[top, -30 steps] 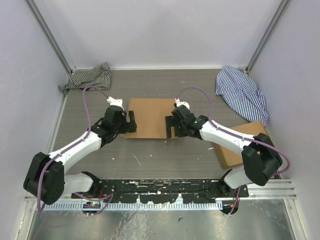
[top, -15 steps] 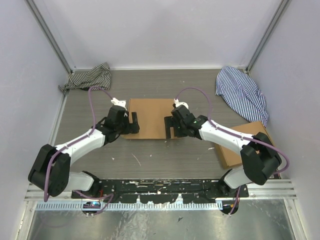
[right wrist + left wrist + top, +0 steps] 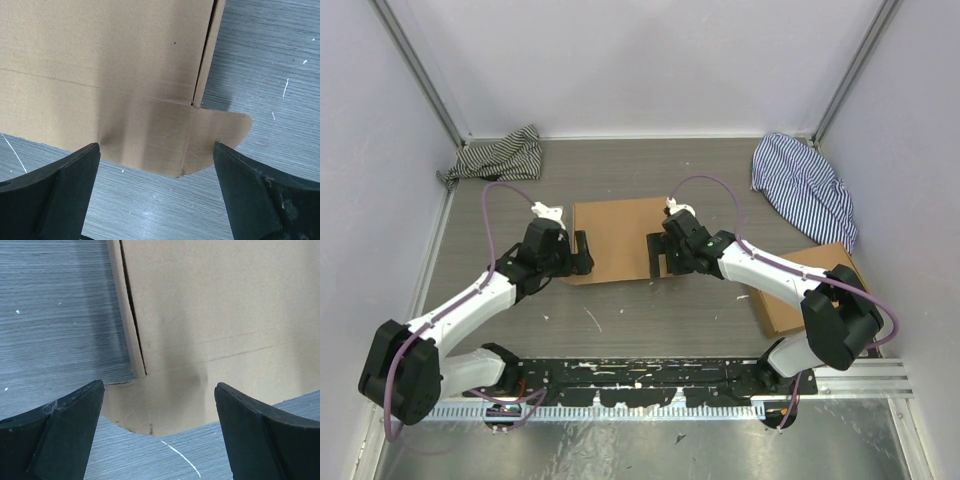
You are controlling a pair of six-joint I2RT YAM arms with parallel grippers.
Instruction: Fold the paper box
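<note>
The paper box (image 3: pixel 618 235) lies flat in the middle of the table, plain brown cardboard. My left gripper (image 3: pixel 582 253) hovers at its near left corner, jaws open, with a rounded tab (image 3: pixel 150 407) showing between them. My right gripper (image 3: pixel 658 257) stands open over the near right corner, where another rounded tab (image 3: pixel 220 132) sticks out. Neither gripper holds anything. In the left wrist view a slit (image 3: pixel 132 315) runs along the box's side flap.
A second brown cardboard box (image 3: pixel 798 290) sits under the right arm at the right. A dark striped cloth (image 3: pixel 495 155) lies at the back left, a blue striped cloth (image 3: pixel 805 185) at the back right. Walls close in the table on three sides.
My left gripper has drawn back a little toward the near left corner of the box. The right gripper has hardly moved.
</note>
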